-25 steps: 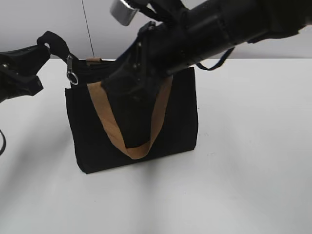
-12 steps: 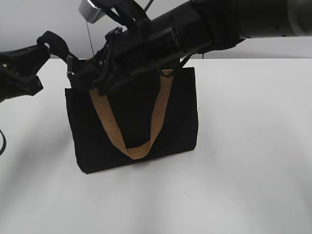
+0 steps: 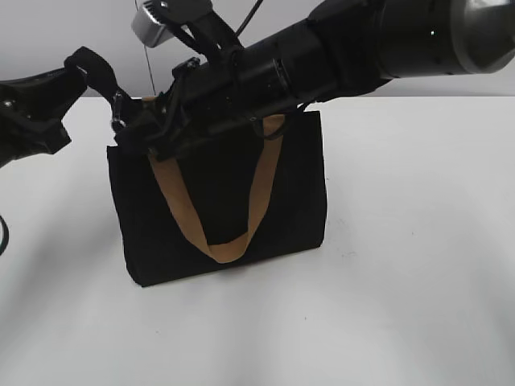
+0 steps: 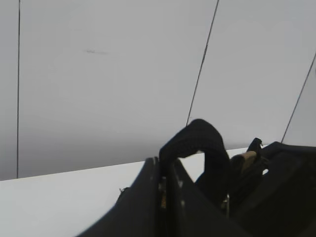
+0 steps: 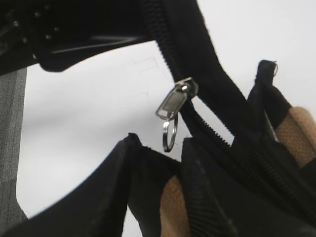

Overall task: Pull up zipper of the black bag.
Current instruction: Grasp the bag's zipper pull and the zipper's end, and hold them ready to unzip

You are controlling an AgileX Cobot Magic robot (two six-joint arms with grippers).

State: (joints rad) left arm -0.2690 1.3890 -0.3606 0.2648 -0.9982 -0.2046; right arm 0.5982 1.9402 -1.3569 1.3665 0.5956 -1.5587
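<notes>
The black bag (image 3: 282, 193) stands upright on the white table, a tan handle (image 3: 221, 245) hanging down its front. The zipper's silver pull (image 5: 173, 104) with its round ring (image 5: 169, 136) hangs at the bag's top left corner (image 3: 118, 121). My left gripper (image 3: 71, 78) is shut on the black fabric tab (image 4: 197, 143) at that end of the zip and holds it up to the left; the jaws show in the left wrist view (image 4: 165, 173). My right gripper (image 5: 160, 150) reaches across the bag top (image 3: 133, 133). It is open, its fingertips either side of the ring and just below it.
The white table (image 3: 418, 241) runs to the right of and in front of the bag. A grey wall (image 4: 98, 74) stands behind. My right arm (image 3: 338, 56) crosses over the bag's top from the upper right.
My right arm has swung left along the bag's top, from over its front face to the zipper pull at the left corner. The left gripper has kept its hold.
</notes>
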